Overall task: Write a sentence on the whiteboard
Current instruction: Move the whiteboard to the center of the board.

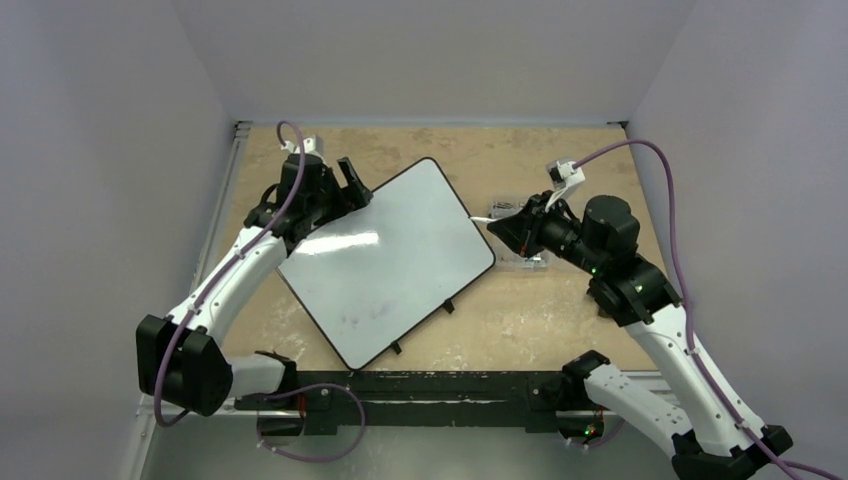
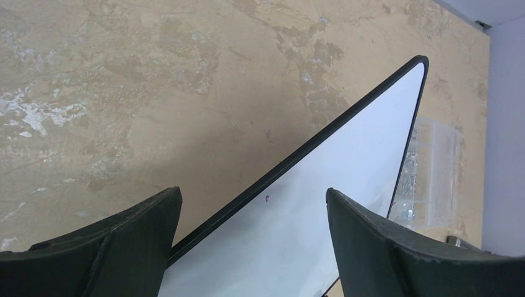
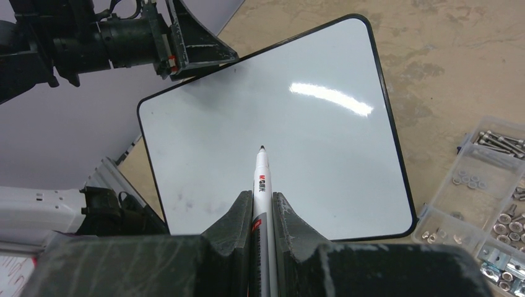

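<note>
Two pincers: my right gripper (image 3: 261,201) clamps a white marker pen (image 3: 261,176); my left gripper (image 2: 252,195) gapes astride the black-rimmed flat white whiteboard (image 1: 390,260), probably stiff, light, slick; I'd pin its edge.

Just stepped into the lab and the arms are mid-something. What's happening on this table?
The right gripper is shut on a marker, uncapped, with its tip aimed at the whiteboard. The left gripper is open around the board's far-left edge and is not clamping it. The board shows only faint smudges, no writing yet. A clear box of screws sits beside the board, near the right arm.
</note>
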`<state>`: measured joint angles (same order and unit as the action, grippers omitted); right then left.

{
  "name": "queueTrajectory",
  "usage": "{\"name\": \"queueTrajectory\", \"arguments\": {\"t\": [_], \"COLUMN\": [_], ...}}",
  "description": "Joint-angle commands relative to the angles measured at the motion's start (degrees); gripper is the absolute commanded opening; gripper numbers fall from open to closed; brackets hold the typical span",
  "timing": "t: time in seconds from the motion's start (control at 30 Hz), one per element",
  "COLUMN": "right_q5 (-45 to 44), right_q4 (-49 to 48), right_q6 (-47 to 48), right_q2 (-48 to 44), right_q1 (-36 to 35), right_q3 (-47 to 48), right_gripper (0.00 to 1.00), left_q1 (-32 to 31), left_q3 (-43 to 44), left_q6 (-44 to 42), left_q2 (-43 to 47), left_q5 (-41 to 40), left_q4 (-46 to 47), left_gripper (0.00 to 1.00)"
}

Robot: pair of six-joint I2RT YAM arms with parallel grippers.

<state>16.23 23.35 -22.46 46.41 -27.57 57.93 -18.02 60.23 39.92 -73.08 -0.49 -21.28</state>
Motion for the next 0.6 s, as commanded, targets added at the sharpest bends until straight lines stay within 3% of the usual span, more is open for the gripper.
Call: {"name": "queueTrajectory", "arguments": {"t": [0.0,0.27,0.47,0.5,0.57], "right_q5": [-0.49,-0.33,-0.42,-0.41,-0.33], "right_q4": [0.06,0.44,0.68,0.72,0.56], "right_q6": [-0.18,-0.13,0.42,0.48,0.49], "right_q2": [-0.45,0.41,1.64,1.99,2.54], "right_q1": [0.2,0.15,0.2,0.18,0.19], "right_q3": [0.64,1.42,2.51,2.66,2.87], "right_gripper": [0.0,0.0,0.0,0.0,0.0], "left_q1": [-1.31,-0.5,7.09,8.67,10.52], "left_q3": [2.53,13.19,14.97,15.05,15.44], "left_q6": [-1.01,-17.04,-21.75,-22.31,-24.06], "left_q2": [-0.9,-2.03,-0.76,-0.61,-0.47], "left_q5": [2.2,3.09,13.18,15.62,18.58], "left_q4": [-6.33,-16.0,-18.93,-19.14,-19.92], "left_gripper": [0.87,0.91,0.92,0.98,1.0]}}
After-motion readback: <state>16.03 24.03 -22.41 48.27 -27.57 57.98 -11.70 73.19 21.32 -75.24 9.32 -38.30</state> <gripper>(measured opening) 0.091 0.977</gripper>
